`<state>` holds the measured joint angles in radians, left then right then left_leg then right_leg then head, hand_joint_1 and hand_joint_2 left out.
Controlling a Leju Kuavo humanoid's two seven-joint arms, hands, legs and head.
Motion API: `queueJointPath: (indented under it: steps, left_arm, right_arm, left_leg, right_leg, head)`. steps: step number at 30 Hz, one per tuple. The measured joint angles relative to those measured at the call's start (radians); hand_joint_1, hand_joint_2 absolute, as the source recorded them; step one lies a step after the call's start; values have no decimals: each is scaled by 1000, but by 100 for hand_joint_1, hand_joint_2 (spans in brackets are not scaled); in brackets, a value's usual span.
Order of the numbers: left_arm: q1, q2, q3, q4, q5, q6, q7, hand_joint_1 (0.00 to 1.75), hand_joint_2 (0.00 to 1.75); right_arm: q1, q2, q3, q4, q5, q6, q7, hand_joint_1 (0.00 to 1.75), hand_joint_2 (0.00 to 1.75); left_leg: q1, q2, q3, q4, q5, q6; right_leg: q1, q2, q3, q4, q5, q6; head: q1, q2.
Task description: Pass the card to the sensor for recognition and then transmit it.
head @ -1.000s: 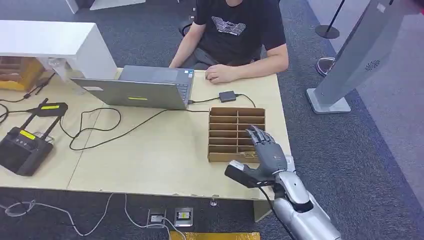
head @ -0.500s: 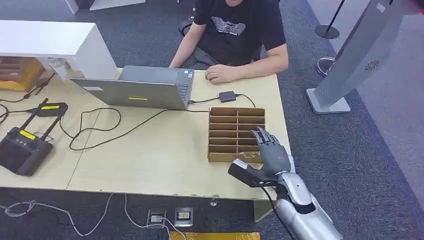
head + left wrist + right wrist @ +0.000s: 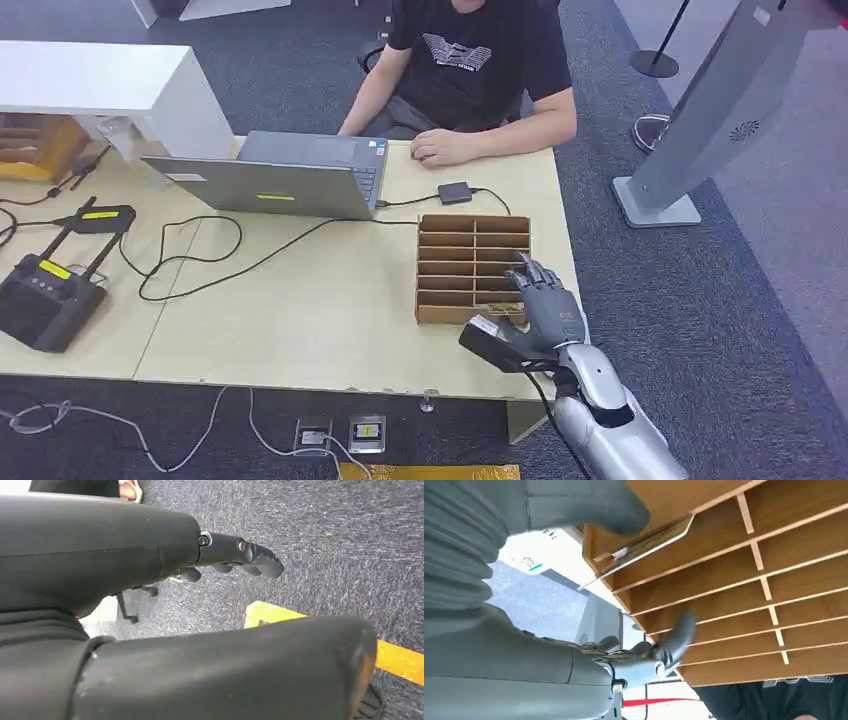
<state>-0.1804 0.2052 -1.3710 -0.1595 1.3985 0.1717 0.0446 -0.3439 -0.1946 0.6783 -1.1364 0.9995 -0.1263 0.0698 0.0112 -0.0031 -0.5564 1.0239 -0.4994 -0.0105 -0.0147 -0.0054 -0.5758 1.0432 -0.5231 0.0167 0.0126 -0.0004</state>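
Right hand (image 3: 548,315), fingers spread, hides the wooden organizer's (image 3: 455,262) near corner; card (image 3: 644,545) half-hidden.

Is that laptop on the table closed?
No, the laptop stands open on the table, its screen tilted up toward the person seated behind it.

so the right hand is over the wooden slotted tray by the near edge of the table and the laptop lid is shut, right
One thing is off: the laptop is open, not shut; the head view shows its lid raised with the keyboard facing the person. The rest holds: the right hand is over the near end of the wooden slotted tray, by the table's near edge.
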Motion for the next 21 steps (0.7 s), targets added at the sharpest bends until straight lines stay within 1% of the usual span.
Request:
queueJointPath:
  steps: [6, 12, 16, 21]
  left_arm:
    - [0, 0, 0, 0, -5, -3, -1, 0, 0]
    - [-1, 0, 0, 0, -5, -3, -1, 0, 0]
    - [-1, 0, 0, 0, -4, -10, -1, 0, 0]
    - [-1, -1, 0, 0, 6, -10, 1, 0, 0]
  right_arm:
    - [0, 0, -2, -6, -12, 29, -7, 175, 175]
    - [0, 1, -6, -6, -14, 35, -18, 175, 175]
    - [1, 3, -6, -6, -33, 36, -47, 175, 175]
    - [2, 21, -5, 3, -69, 27, -89, 175, 175]
  left_leg:
    - [0, 0, 0, 0, 0, 0]
    - [0, 0, 0, 0, 0, 0]
    - [0, 0, 0, 0, 0, 0]
    - [0, 0, 0, 0, 0, 0]
  right_leg:
    - [0, 0, 0, 0, 0, 0]
    - [0, 0, 0, 0, 0, 0]
    - [0, 0, 0, 0, 0, 0]
    - [0, 0, 0, 0, 0, 0]
  head:
    - [0, 0]
    - [0, 0]
    - [0, 0]
    - [0, 0]
